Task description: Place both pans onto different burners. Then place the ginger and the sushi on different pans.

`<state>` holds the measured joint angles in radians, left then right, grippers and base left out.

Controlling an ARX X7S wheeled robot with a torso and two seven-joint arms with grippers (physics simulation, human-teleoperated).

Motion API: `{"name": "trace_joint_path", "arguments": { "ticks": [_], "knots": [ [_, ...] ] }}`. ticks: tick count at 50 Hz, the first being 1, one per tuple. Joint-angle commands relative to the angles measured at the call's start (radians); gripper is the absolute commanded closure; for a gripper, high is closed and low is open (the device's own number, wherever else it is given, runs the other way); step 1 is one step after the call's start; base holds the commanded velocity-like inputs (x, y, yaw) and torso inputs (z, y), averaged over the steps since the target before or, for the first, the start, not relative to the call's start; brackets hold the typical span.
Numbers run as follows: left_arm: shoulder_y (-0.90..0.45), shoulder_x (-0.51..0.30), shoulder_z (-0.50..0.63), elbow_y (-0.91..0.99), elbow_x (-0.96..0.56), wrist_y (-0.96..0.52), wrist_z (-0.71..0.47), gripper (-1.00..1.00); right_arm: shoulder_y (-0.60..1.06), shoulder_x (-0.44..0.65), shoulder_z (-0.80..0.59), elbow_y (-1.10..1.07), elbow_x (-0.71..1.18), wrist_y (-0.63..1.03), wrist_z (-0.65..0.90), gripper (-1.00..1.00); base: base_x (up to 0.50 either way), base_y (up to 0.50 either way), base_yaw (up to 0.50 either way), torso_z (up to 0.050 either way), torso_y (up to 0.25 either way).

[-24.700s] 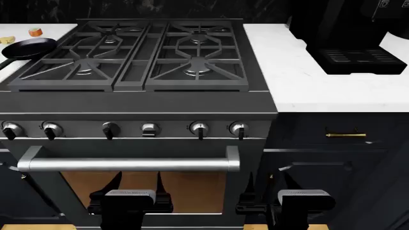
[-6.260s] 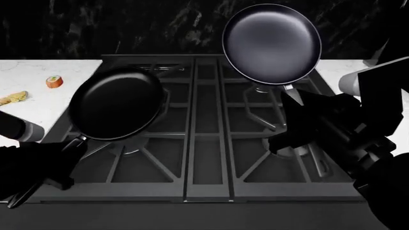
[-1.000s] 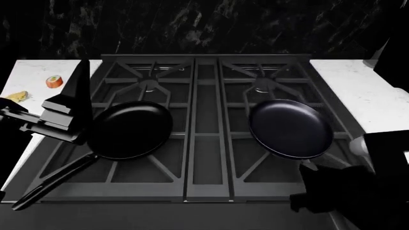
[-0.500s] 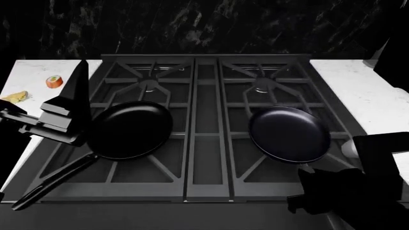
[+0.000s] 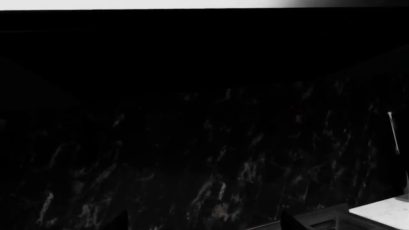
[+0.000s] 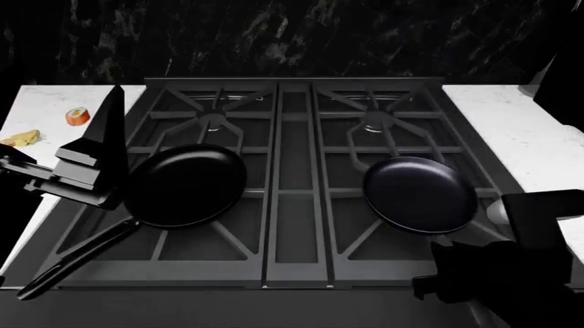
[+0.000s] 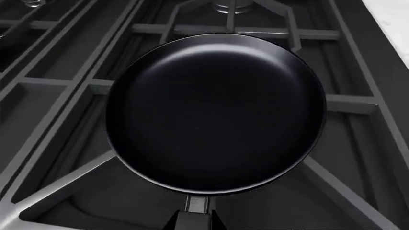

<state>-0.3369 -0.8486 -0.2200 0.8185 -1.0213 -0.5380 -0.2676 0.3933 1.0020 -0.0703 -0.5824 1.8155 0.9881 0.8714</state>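
Two round, shallow black pans sat on the stove's [image 6: 288,205] front burners, over dark cast-iron grates shaped like stars. The left pan [image 6: 185,184] had a matte bowl and a long thin handle running toward the stove's front left corner, free of any grip. The right pan [image 6: 420,194] showed a soft sheen across its smooth nonstick bowl and a thin bright rim; its handle ran back to the right gripper [image 6: 449,243], which seemed closed on it, though the dark fingers were hard to make out. In the right wrist view that pan [image 7: 216,112] lay across the grate bars, handle disappearing at the frame's edge. The left gripper [image 6: 89,158], angular and black, hovered beside the left pan at the stove's left edge; whether its jaws were apart I could not tell. The left wrist view held mostly a black, pale-veined stone wall [image 5: 204,143]. On the white speckled counter [image 6: 46,102] left of the stove lay the sushi [image 6: 78,117], a small orange round, and nearer the robot the ginger [image 6: 22,139], a knobbly tan lump.
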Motion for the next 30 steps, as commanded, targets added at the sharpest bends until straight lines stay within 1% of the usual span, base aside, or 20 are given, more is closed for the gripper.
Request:
{"name": "trace_joint_path", "arguments": {
  "ticks": [1,30],
  "knots": [
    [-0.002,0.000,0.006,-0.001,0.005,0.002,-0.001,-1.00,0.019,-0.002,0.013,0.018,-0.042,-0.004,-0.008,1.00,0.00,0.00,0.00,0.000,0.000],
    [0.009,0.001,0.011,-0.005,0.016,0.013,0.005,-1.00,0.021,-0.032,-0.022,0.076,-0.104,0.000,-0.071,1.00,0.00,0.00,0.00,0.000,0.000]
  ]
}}
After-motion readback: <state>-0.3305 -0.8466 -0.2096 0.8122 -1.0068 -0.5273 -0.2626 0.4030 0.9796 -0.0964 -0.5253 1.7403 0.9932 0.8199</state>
